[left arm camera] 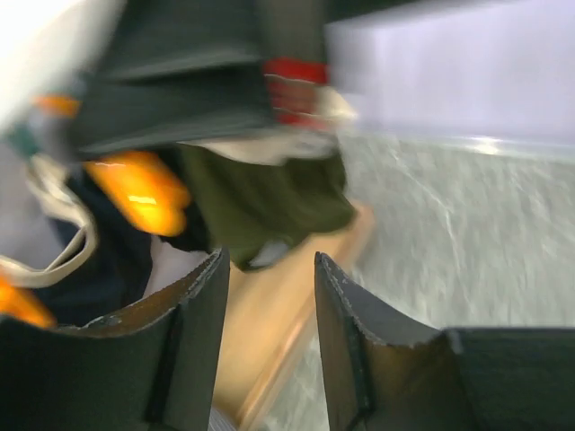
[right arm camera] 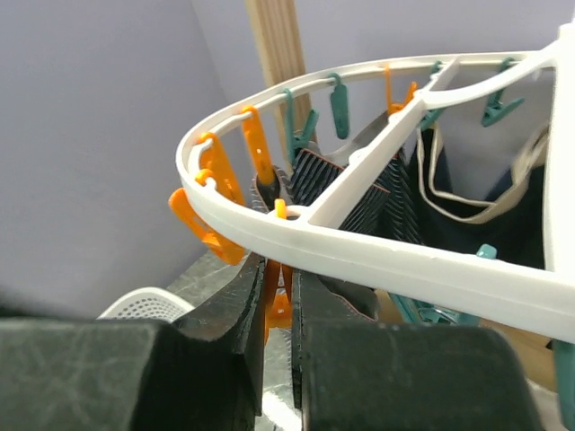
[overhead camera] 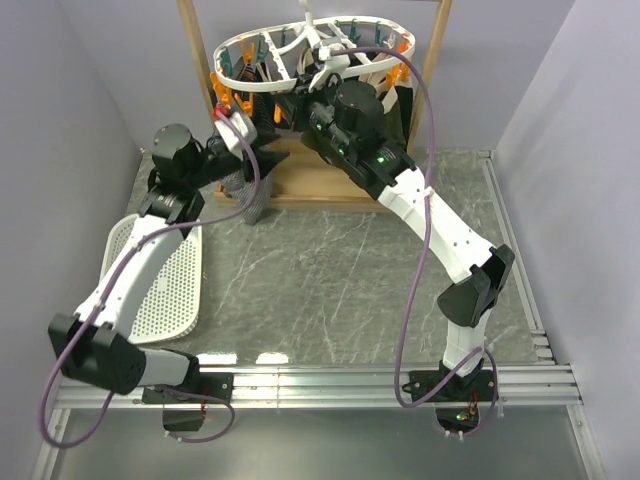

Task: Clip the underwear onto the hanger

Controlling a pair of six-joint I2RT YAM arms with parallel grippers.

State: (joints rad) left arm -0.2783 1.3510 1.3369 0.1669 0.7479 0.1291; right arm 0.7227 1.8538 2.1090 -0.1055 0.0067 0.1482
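Note:
The hanger (overhead camera: 310, 50) is a white oval ring with orange and teal clips, hung at the back in the wooden frame. My right gripper (overhead camera: 312, 88) reaches up under its near rim (right arm camera: 377, 260). In the right wrist view this gripper (right arm camera: 278, 269) is shut on an orange clip (right arm camera: 280, 292) that dangles from the rim. The underwear (overhead camera: 247, 195), grey and finely striped, hangs just below my left gripper (overhead camera: 262, 150), its top hidden by it. The left gripper (left arm camera: 269, 260) is open with nothing between its fingers; a strip of striped fabric (left arm camera: 225, 420) shows beneath. That view is blurred.
A wooden frame (overhead camera: 300, 180) stands under the hanger. A dark olive pair (left arm camera: 269, 202) and a dark navy striped garment (right arm camera: 346, 193) hang from other clips. A white perforated basket (overhead camera: 160, 280) lies at the left. Walls close in on both sides.

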